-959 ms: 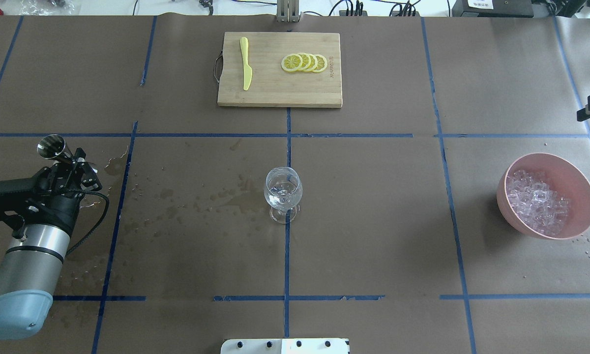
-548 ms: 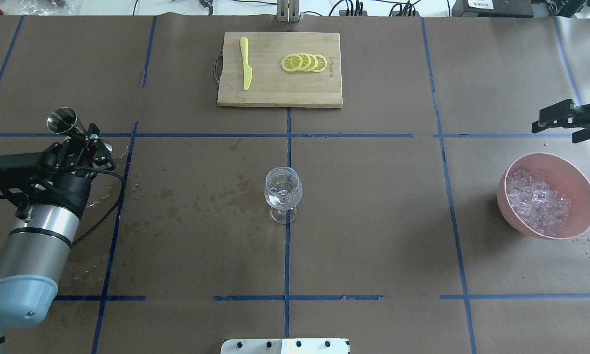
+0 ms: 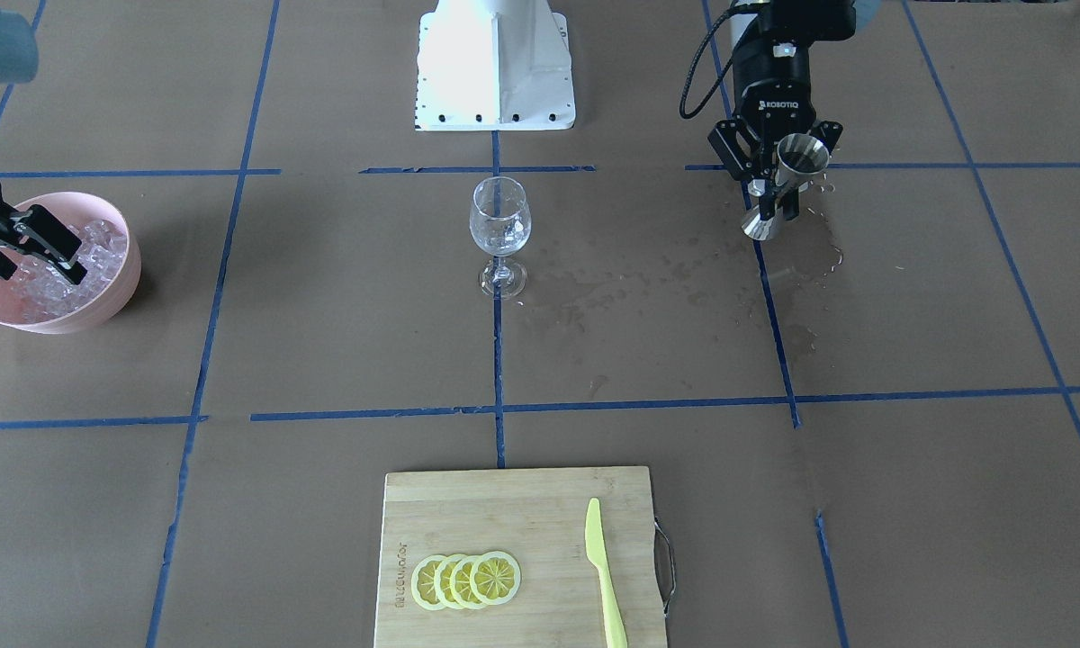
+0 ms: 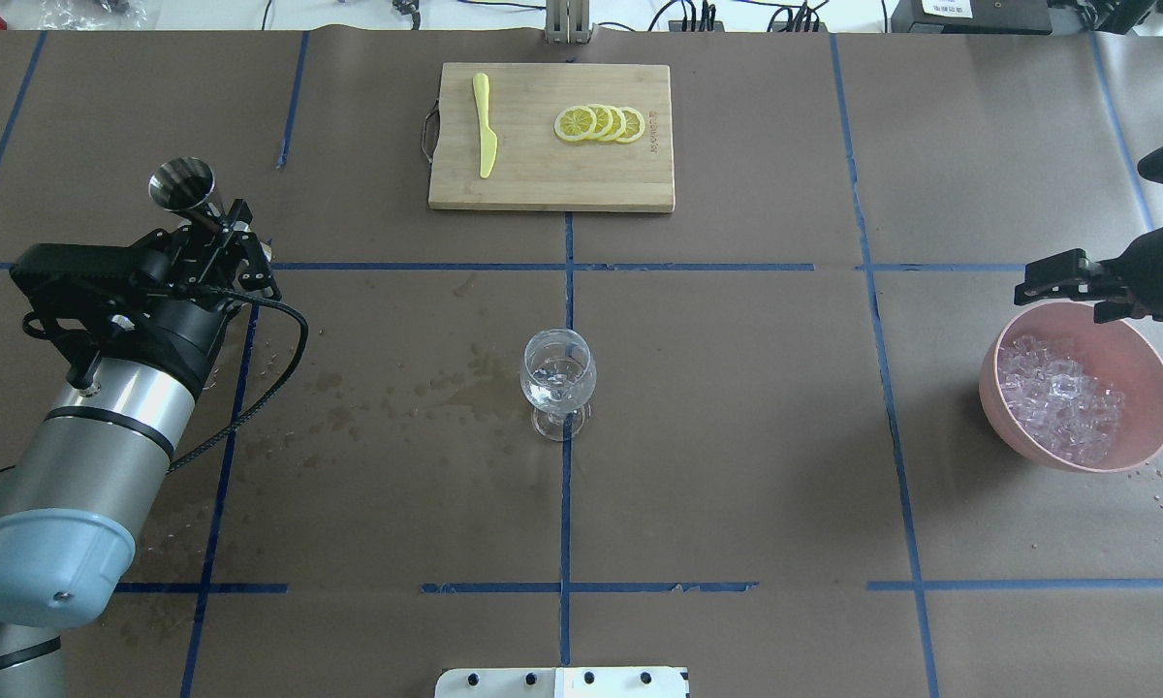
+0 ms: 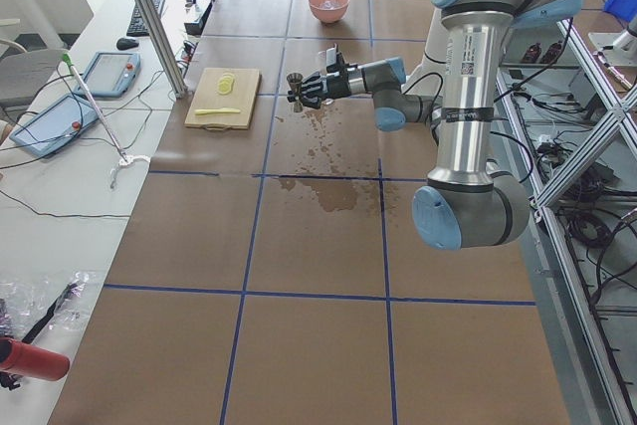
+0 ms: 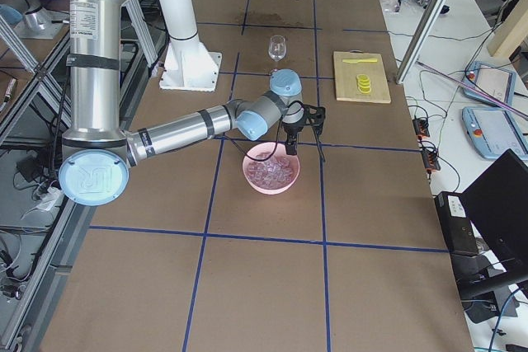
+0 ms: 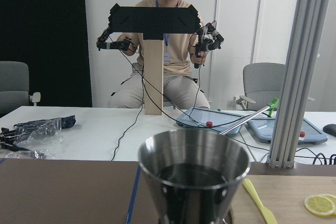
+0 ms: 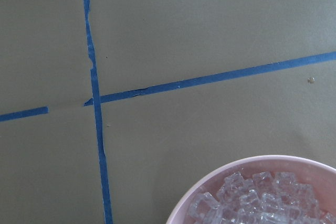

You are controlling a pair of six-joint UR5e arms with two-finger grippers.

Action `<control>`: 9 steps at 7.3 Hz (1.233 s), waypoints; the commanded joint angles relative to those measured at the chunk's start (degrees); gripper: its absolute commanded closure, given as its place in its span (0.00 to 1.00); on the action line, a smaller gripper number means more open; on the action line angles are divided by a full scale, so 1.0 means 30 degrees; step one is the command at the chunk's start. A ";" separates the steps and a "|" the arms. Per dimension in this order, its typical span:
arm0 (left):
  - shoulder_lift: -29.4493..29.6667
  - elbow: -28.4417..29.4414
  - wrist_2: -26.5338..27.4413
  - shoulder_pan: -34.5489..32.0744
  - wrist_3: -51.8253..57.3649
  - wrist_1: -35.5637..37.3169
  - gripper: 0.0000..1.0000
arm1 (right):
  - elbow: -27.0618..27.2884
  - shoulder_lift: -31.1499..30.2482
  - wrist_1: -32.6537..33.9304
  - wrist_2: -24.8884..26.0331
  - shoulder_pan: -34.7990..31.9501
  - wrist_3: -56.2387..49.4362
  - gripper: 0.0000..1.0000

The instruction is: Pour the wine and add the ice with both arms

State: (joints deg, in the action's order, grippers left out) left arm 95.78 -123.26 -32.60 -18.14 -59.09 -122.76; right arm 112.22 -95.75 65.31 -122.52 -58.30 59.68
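Over the bowl [image 4: 1139,354], toward the rim farther from the robot, my right gripper [image 3: 36,268] hangs with its jaws spread wide and nothing between them. A second ago only a dark tip of it showed at the overhead view's right edge, so it has moved in, and its wrist camera now looks down on the ice [image 4: 1056,397] heaped inside, untouched as far as I can see. I read that as the ice step opening: next I need a descent into the heap and a close on one cube, and those cubes look slick and small enough to squirt out of a two-finger pinch. On the other side my left gripper [image 4: 215,231] is clamped on the waist of the jigger [image 4: 182,184], which it carries roughly upright. Over the last second it has travelled away from the robot and a little inward, yet it sits well apart from the glass [image 4: 559,373]. Its wrist view shows a dark interior in the cup, and I cannot tell whether any liquid is left in it. Most of the wine [image 4: 446,393] I can account for is in the glass, with a trail of wet marks on the paper, running from near the jigger to the foot of the glass. So I judge the pour sloppy at best, and I would watch for more drips as that arm moves.
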 commanded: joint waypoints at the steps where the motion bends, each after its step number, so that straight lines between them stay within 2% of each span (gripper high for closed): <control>1: 0.1493 -0.0340 -0.1279 0.0158 0.2059 0.0225 1.00 | 0.0706 -0.0369 -0.0031 0.0205 0.0913 0.1284 0.00; 3: 0.3165 0.0362 -0.1583 0.1002 0.3602 0.0808 1.00 | 0.0766 -0.0369 -0.0031 0.0205 0.1004 0.1348 0.00; 5: 0.5622 0.1354 -0.1583 0.1825 0.3993 0.3322 1.00 | 0.0795 -0.0310 -0.0031 0.0205 0.1004 0.1348 0.00; 8: 0.6158 0.1943 -0.1379 0.2851 0.9541 0.3362 1.00 | 0.0795 -0.0281 -0.0031 0.0176 0.1004 0.1348 0.00; 9: 0.6683 0.2498 -0.1320 0.3086 0.9734 0.3391 1.00 | 0.0795 -0.0252 -0.0031 0.0176 0.1004 0.1348 0.00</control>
State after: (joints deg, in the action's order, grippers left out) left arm 114.26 -117.44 -36.84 -9.83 -33.08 -112.70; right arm 114.61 -96.57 65.21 -121.96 -55.29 63.72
